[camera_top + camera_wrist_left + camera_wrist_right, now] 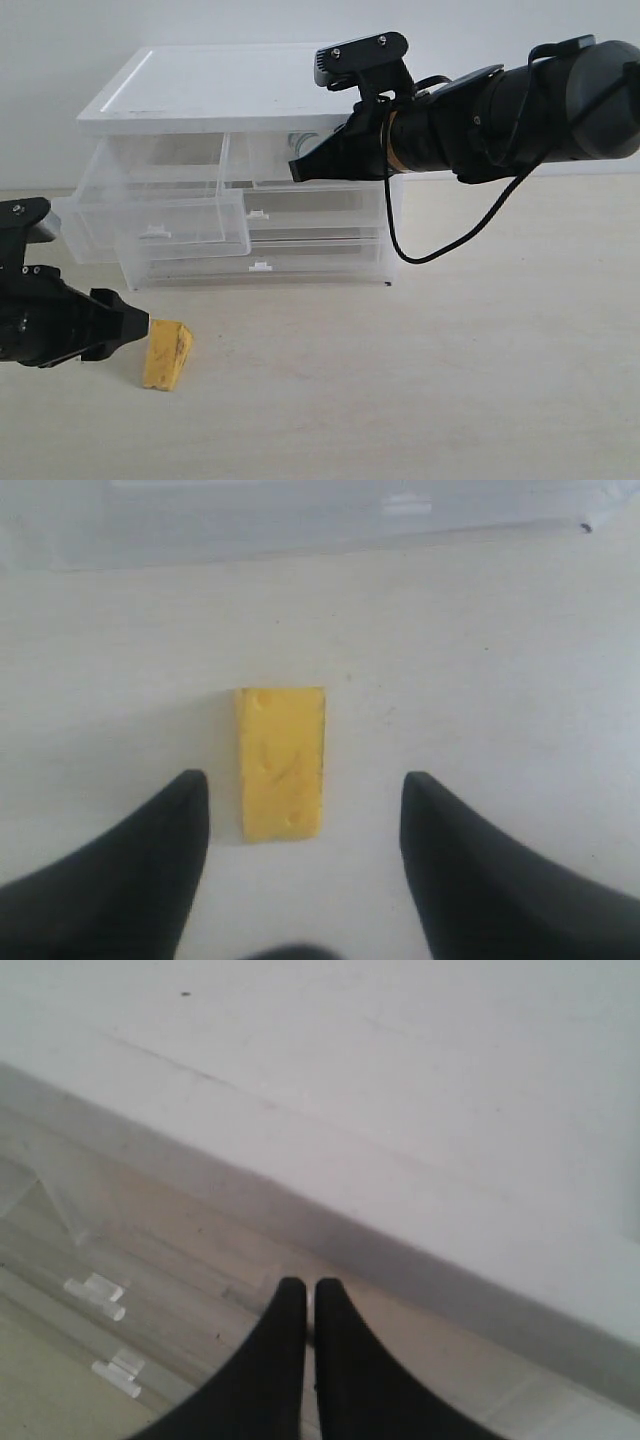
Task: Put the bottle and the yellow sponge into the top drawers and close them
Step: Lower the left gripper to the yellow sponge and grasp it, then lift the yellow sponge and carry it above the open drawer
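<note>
The pale table [450, 380] stretches wide in front of the white-topped cabinet [210, 90]; the top left drawer [160, 215] juts far out past the cabinet's front edge; the right gripper [297, 172], its fingers pressed together with nothing seen between them, points at the front of the top right drawer [265, 150]; the left gripper [138, 325] is spread wide, flanking the near end of the yellow sponge [281, 763] on the table, a gap either side.

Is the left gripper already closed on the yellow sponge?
No. In the left wrist view the left gripper is open, with a gap between each finger and the yellow sponge.
</note>
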`<state>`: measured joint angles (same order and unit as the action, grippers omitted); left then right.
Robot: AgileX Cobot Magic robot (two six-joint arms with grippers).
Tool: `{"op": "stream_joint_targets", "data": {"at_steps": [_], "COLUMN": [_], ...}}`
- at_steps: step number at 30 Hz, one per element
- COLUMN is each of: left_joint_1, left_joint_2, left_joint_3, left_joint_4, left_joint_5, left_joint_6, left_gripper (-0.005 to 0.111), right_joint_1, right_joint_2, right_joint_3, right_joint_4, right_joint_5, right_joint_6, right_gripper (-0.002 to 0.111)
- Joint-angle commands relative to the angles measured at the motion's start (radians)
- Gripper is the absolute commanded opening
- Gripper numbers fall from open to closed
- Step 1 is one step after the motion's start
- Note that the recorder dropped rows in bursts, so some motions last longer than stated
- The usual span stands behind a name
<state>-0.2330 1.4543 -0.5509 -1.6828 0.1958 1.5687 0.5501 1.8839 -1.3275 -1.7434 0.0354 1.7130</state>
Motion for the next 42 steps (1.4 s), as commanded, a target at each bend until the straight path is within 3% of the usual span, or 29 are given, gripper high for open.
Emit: {"op": "stream_joint_targets", "data": {"at_steps": [1, 6, 18, 29, 39, 42], "left_joint_1": [-0.009, -0.009, -0.011, -0.011, -0.011, -0.011], "left_joint_2": [0.048, 0.163, 0.296, 0.372, 0.42, 0.42], "left_joint_3": [-0.017, -0.068, -0.166, -0.204, -0.206, -0.206], "left_joint_4": [-0.012, -0.028, -0.033, -0.059, -0.062, -0.062], "left_joint_5": [0.001, 0.095, 0.009, 0.022, 0.022, 0.038], "left_joint_6": [-0.002, 0.009, 0.023, 0.032, 0.035, 0.035], "left_gripper": [0.056, 0.058, 0.058, 0.058, 0.048, 0.032], "right_joint_1": [-0.002, -0.002, -0.002, -0.002, -0.002, -0.002], "right_joint_2": [0.015, 0.015, 0.015, 0.015, 0.015, 0.015], "right_joint_3": [-0.022, -0.022, -0.022, -0.022, -0.022, -0.022], "right_joint_4": [-0.001, -0.001, -0.001, -0.001, -0.001, -0.001], "right_joint_5": [-0.009, -0.017, -0.025, -0.029, -0.028, -0.028], "right_joint_6": [0.008, 0.007, 0.0, 0.0, -0.002, -0.004], "right_gripper": [0.0, 0.0, 0.0, 0.0, 0.0, 0.0]}}
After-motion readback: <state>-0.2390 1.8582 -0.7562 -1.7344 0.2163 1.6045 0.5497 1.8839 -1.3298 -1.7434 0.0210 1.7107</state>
